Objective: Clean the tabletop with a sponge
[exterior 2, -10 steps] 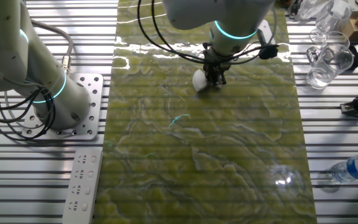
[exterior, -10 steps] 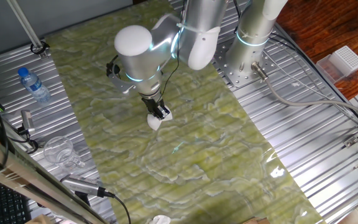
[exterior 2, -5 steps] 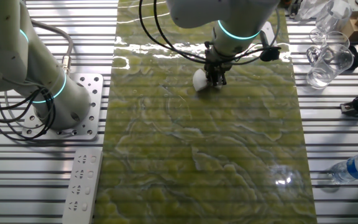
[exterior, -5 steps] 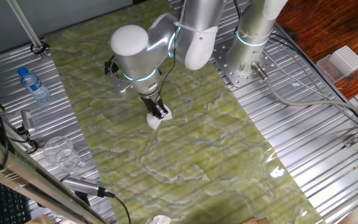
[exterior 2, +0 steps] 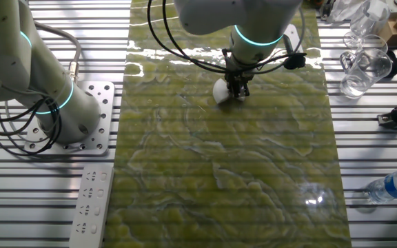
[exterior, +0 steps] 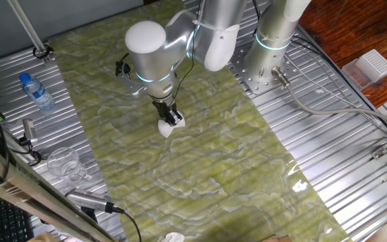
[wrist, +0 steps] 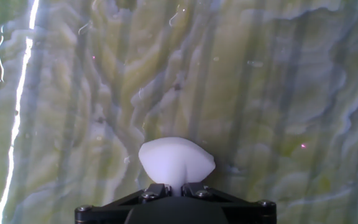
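The yellow-green veined tabletop (exterior: 227, 148) (exterior 2: 253, 172) (wrist: 278, 93) runs the length of the scene. My gripper (exterior: 173, 120) (exterior 2: 236, 87) (wrist: 176, 188) points down at it and is shut on the white sponge (exterior: 166, 129) (exterior 2: 220, 90) (wrist: 176, 160). The sponge is pinched at its back and bulges out in front of the black fingers. Its lower face rests on the sheet, in the half of the sheet near the arm's base.
Ribbed grey metal panels flank the sheet. A water bottle (exterior: 36, 91) (exterior 2: 391, 184) and glass cups (exterior: 64, 163) (exterior 2: 364, 65) stand on one side. The arm's base (exterior: 271, 64) and a white power strip (exterior 2: 92, 200) are on the other. A white crumpled scrap (exterior: 172, 236) lies at the sheet's end.
The sponge and gripper have stayed nearly in place, and the arm's wrist has shifted slightly. Nothing else moved.
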`<move>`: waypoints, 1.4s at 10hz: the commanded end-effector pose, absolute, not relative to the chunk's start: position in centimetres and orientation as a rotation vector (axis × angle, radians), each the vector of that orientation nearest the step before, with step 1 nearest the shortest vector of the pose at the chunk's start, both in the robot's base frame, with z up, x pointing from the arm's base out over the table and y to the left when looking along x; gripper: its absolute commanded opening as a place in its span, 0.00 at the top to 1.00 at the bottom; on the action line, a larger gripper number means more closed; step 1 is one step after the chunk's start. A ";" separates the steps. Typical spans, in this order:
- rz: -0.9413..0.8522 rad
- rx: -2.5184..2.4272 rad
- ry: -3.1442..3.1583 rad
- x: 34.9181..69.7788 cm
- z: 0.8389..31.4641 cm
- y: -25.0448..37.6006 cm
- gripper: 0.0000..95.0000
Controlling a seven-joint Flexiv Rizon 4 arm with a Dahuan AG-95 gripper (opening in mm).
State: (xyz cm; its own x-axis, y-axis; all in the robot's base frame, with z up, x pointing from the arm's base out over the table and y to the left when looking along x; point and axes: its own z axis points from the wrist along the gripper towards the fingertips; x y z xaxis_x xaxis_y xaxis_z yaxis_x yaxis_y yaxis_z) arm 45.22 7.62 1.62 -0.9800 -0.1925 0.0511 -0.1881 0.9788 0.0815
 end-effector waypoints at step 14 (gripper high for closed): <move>-0.130 0.379 -3.111 45.3 1.3 7.5 1.00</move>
State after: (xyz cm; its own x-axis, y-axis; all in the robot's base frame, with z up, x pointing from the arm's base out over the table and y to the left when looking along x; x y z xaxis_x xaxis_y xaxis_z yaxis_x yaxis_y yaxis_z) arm 45.32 7.55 1.26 -0.9709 -0.2394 -0.0045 -0.2388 0.9671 0.0879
